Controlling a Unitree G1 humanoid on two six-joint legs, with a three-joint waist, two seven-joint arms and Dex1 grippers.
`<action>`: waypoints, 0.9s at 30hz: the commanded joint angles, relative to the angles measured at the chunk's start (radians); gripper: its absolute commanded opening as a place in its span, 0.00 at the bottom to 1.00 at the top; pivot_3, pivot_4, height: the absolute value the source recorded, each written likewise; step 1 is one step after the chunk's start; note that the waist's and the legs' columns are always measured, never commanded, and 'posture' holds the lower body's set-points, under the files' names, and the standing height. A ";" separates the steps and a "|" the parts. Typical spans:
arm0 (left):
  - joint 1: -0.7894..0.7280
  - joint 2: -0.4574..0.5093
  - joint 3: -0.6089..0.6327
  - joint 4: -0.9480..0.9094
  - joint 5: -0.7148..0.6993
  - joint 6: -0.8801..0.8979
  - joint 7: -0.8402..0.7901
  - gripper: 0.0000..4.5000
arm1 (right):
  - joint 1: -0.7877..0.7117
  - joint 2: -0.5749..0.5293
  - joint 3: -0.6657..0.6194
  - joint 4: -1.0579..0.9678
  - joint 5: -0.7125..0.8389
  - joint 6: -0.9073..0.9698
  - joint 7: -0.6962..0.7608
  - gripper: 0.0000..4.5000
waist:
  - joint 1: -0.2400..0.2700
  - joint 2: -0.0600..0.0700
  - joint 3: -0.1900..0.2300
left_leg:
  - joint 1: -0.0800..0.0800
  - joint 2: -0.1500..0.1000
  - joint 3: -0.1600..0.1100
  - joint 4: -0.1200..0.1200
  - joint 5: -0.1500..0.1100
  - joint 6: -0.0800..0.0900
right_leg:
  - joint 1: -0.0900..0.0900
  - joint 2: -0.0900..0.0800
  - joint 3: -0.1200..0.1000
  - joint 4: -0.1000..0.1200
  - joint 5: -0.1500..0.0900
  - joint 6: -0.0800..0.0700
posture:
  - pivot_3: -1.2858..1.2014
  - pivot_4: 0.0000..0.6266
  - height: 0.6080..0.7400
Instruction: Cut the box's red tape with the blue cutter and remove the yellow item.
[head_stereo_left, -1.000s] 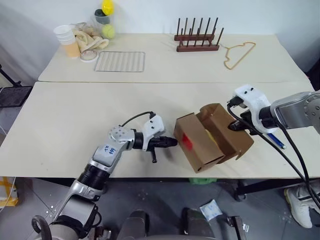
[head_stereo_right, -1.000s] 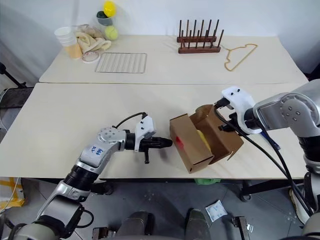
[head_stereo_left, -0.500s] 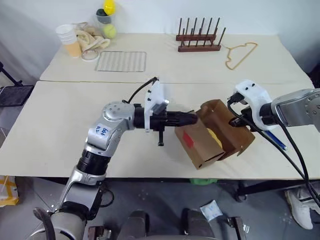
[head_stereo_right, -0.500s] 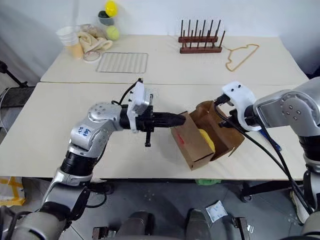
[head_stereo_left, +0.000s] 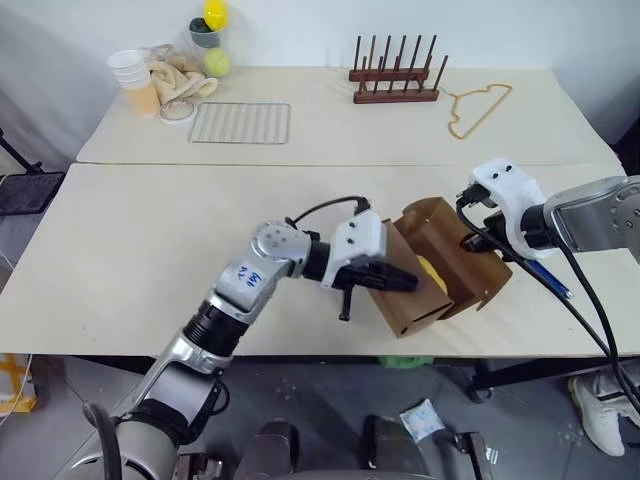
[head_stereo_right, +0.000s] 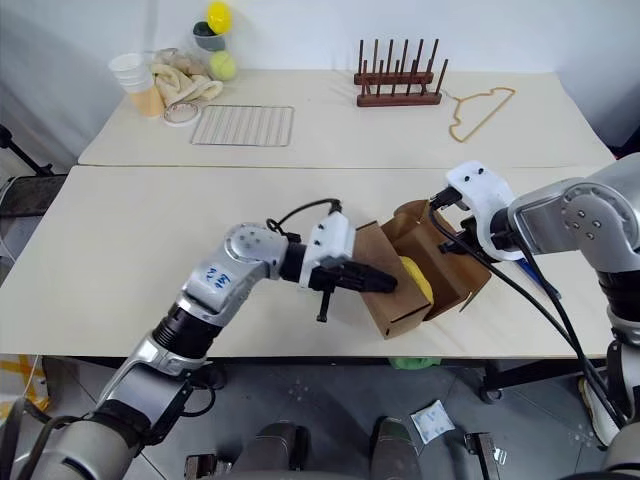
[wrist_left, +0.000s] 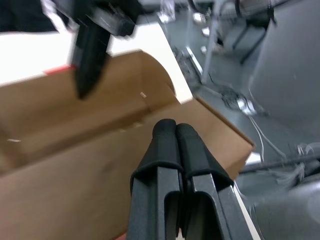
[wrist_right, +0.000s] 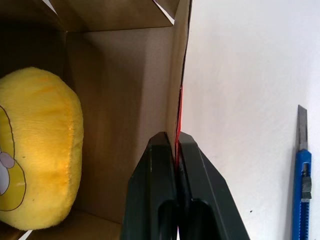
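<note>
The right gripper (wrist_right: 169, 145) is clamped on a wall of the box (head_stereo_left: 440, 260) holding the yellow item (wrist_right: 35, 150), while the left gripper (wrist_left: 172, 132), fingers pressed together and empty, rests against the box's outer flap.

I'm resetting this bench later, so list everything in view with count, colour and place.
box: 1, brown, open, near table's front edge
yellow item: 1, yellow, inside box
blue cutter: 1, blue, on table right of box
peg rack: 1, dark wood, far table
hanger: 1, tan, far table
wire rack: 1, metal, far table
cups: stack, white, far left
left end effector: shut, at box
right end effector: shut on box wall
</note>
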 joint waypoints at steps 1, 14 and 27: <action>0.003 0.015 -0.014 0.005 0.045 -0.009 0.011 0.00 | -0.034 -0.014 -0.024 -0.011 -0.012 0.004 0.010 0.01 | 0.001 0.000 0.000 | 0.000 0.000 0.000 0.000 0.000 0.000 | 0.000 0.000 0.000 0.000 0.000 0.000 | 0.52 0.24 1.00; 0.075 0.163 0.004 -0.050 0.044 0.084 -0.008 0.00 | -0.054 -0.079 0.021 -0.006 -0.035 0.004 0.095 0.01 | 0.008 0.001 0.000 | 0.002 0.000 0.000 0.001 0.000 0.000 | 0.001 0.000 0.001 0.002 0.000 0.000 | 0.52 0.24 1.00; 0.179 0.211 0.008 -0.177 0.029 0.200 0.019 0.00 | -0.009 -0.150 0.078 -0.046 0.024 0.004 0.240 0.01 | 0.016 0.000 -0.002 | 0.003 0.000 0.000 0.002 0.000 0.001 | 0.004 0.000 0.001 0.000 0.000 0.000 | 0.52 0.24 1.00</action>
